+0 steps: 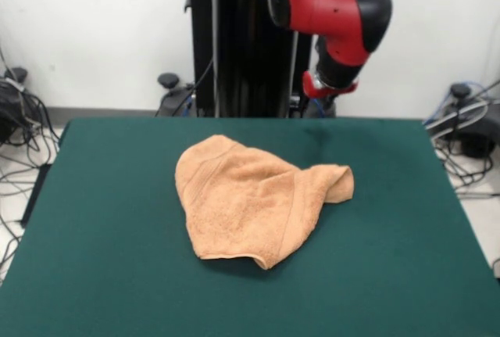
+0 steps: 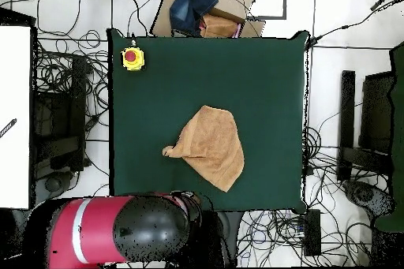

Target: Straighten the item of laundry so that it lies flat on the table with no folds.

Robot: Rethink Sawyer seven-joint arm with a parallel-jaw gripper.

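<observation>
The peach-orange towel (image 1: 258,204) lies crumpled near the middle of the green table (image 1: 101,259). Its edges are folded over, and one corner is bunched into a flap at its right side (image 1: 336,182). A woven band stripe runs along its right part. In the overhead view the towel (image 2: 209,146) is a rough triangle on the table (image 2: 260,76), with a bunched corner pointing left. The red and black arm (image 1: 336,16) is drawn back above the table's far edge, well clear of the towel. It also shows in the overhead view (image 2: 126,230). The gripper itself shows in the front view.
A yellow box with a red button (image 2: 132,58) sits on one table corner. The black pedestal (image 1: 242,40) stands behind the table. Cables and equipment (image 1: 469,130) lie on the floor around it. A cardboard box with something blue (image 2: 197,5) sits beyond one edge.
</observation>
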